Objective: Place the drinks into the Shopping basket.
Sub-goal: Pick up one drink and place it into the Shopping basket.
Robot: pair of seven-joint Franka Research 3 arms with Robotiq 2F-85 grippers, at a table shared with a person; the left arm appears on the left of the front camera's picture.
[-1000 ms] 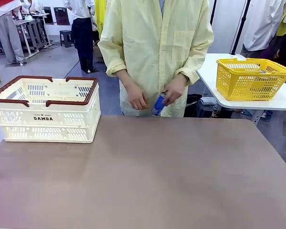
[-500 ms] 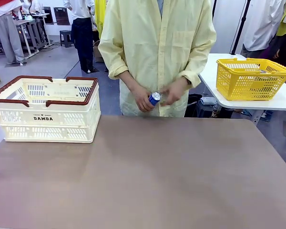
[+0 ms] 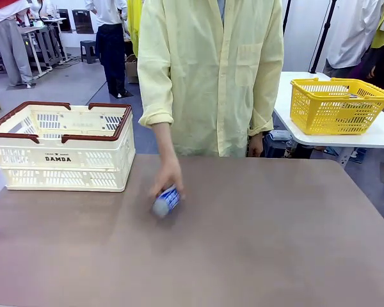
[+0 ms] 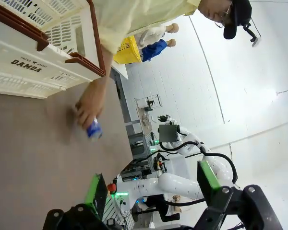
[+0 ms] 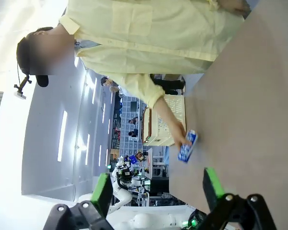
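**Entry: drinks to basket, stock as I read it from the console**

- Shopping basket [image 3: 64, 157]: stands at the table's [image 3: 256, 249] far left. I see no can above its rim. The front wall hides its floor, so I cannot vouch for what lies at the bottom.
- Blue can [image 3: 166, 201]: the one drink I can list. It is in the person's hand [image 3: 168, 178], low over the table, near the basket and to its right, tilted with the silver end toward my side. It is blurred, so I cannot tell whether it touches the tabletop, and the lettering is unreadable.
- Left gripper [image 4: 151, 186]: jaws spread wide, nothing between them, well back from the can.
- Right gripper [image 5: 157, 189]: the same, released and empty.
- Yellow mesh basket [image 3: 336, 105]: on the side table, contents too small to make out.

Judgement: no drink placed yet. Pick-up, carry and drop are all outstanding.
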